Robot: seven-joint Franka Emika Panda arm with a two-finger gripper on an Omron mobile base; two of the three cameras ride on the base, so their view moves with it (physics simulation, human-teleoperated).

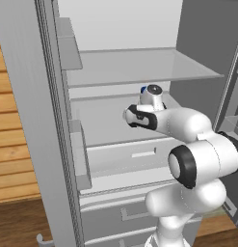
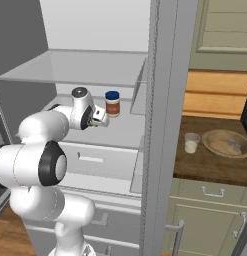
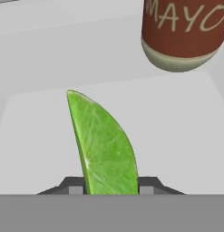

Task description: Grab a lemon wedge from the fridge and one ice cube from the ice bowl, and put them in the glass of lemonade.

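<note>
Gripper (image 3: 111,188) clamped on the lemon wedge (image 3: 104,145) inside the fridge (image 2: 162,125); a careless withdrawal could knock the nearby mayo jar (image 2: 112,103) over.

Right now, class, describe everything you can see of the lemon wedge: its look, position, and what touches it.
The wedge is a thin, curved, bright green slice with pale veins on its cut face and a pointed tip. In the hand view it stands between the two fingertips of the claw, which close against its sides. It sits inside the open fridge, above a white shelf, with a brown jar lettered MAYO just beyond it, not touching.
</note>
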